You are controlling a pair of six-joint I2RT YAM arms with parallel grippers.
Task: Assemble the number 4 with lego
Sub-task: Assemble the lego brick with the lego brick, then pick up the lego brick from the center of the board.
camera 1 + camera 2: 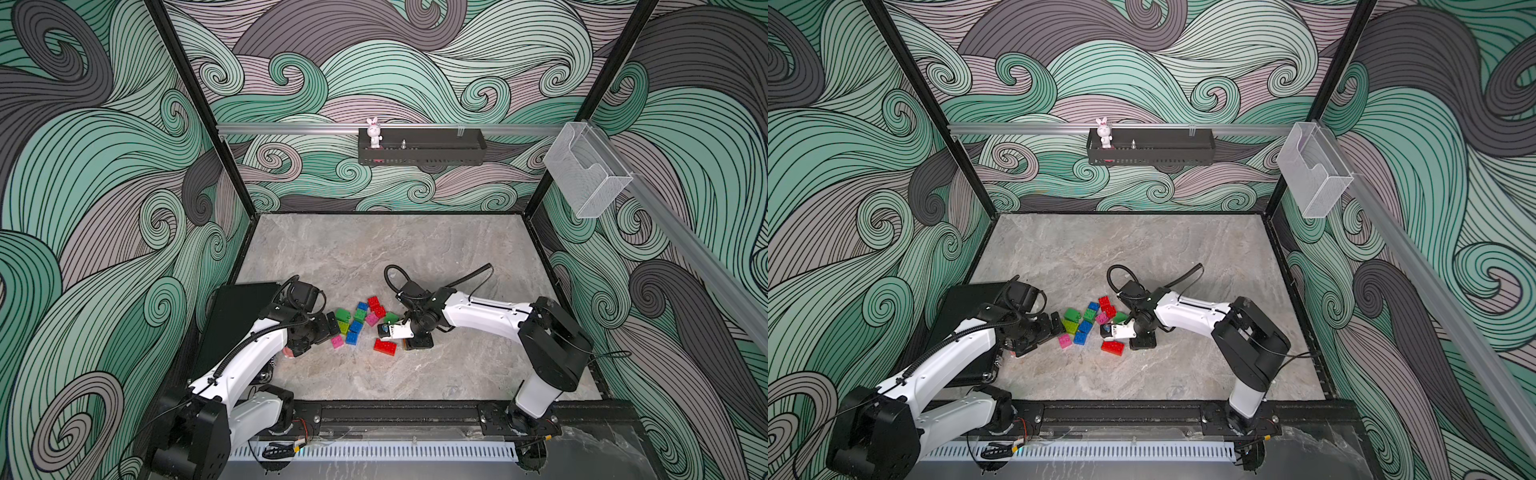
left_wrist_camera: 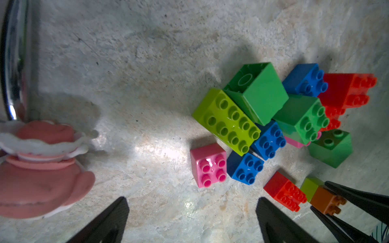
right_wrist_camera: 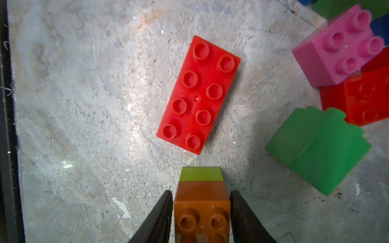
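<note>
Well, marble tbl [image 1: 374,249], lego [image 1: 356,326], swirl walls [image 1: 415,62].

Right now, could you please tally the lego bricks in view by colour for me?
Red bricks: 3
Dark green bricks: 3
Blue bricks: 3
Lime bricks: 2
Pink bricks: 2
Brown-orange brick: 1
Total: 14, counting the piled reds as two.

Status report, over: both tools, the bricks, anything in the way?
Left tool open, empty. Right tool astride brown brick with lime brick joined, grip unclear. Long red brick lies just ahead.
</note>
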